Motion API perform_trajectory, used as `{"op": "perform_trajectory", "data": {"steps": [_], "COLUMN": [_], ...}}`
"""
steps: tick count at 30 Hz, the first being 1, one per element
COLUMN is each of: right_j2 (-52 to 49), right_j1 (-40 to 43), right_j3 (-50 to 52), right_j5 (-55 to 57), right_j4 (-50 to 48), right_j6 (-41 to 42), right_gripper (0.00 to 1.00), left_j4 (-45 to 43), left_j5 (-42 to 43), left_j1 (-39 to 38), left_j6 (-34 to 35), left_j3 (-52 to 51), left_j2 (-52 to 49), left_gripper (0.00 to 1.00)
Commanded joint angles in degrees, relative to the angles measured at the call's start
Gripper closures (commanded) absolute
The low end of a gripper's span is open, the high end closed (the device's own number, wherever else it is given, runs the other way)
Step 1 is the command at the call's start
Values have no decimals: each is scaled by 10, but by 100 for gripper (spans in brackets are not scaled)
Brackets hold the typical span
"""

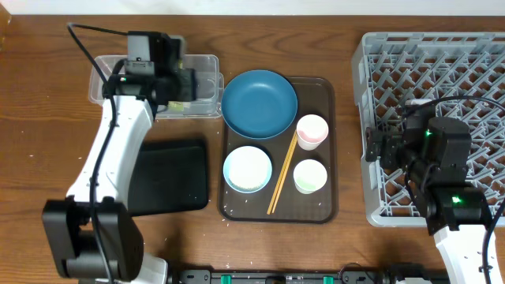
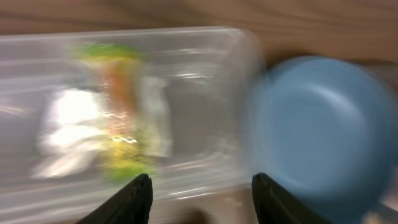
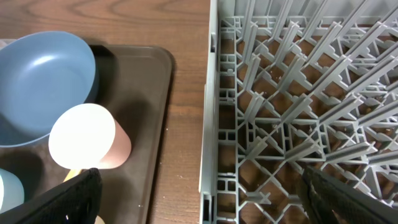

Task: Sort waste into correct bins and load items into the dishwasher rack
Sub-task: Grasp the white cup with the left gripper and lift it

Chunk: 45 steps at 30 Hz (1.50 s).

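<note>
Your left end effector (image 2: 200, 198) hangs above the clear tub (image 2: 205, 56). Its two fingers are spread about halfway and hold nothing. In the tub, in front of it and a bit to its left, lie the white tissue (image 2: 62, 134) and the snack wrapper (image 2: 121, 118). The view there is blurry. The blue plate (image 2: 323, 130) is just past its right finger.

Your right end effector (image 3: 205, 199) is wide open, with nothing in it. It sits over the edge of the grey rack (image 3: 210, 143). To its left, the pink cup (image 3: 87, 140) is on the brown tray (image 3: 149, 93), right beside the plate. The tray sits on the counter (image 3: 186, 37).
</note>
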<state>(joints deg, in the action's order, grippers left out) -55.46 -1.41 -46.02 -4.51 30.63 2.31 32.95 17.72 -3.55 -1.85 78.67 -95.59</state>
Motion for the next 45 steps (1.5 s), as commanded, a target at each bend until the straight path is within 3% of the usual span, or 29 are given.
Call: {"op": "perform_trajectory", "data": {"steps": [1,7,15,30,33,36,41,45], "right_j2": [1,0,1,1,1,1,0,0], "right_j1": [-3,-3,-3,-3,-3,-3,-3,-3], "right_j3": [-12,-12,-12,-12,-12,-12,-12,-12], "right_j5": [-4,-4,-4,-5,-5,-5,1,15], "right_j4": [-1,0,0,1,1,2,2,2], "right_j6": [-7,-7,-7,-6,-6,-7,-7,-7], "right_gripper": [1,1,1,1,1,1,1,1], "left_j4": [31,84,69,-10,-9,-8,4,-10], "left_j5": [189,198,150,112,112,112,122,199], "left_j1": [-42,-141,-263,-359,-360,-349,-306,-238], "left_j6": [7,26,27,70,69,70,93,100], "left_j3": [4,-14,-63,-106,-106,-104,-98,-98], "left_j2": [15,13,12,-69,-81,-69,-16,35], "left_gripper": [46,46,46,46,73,91,94,94]}}
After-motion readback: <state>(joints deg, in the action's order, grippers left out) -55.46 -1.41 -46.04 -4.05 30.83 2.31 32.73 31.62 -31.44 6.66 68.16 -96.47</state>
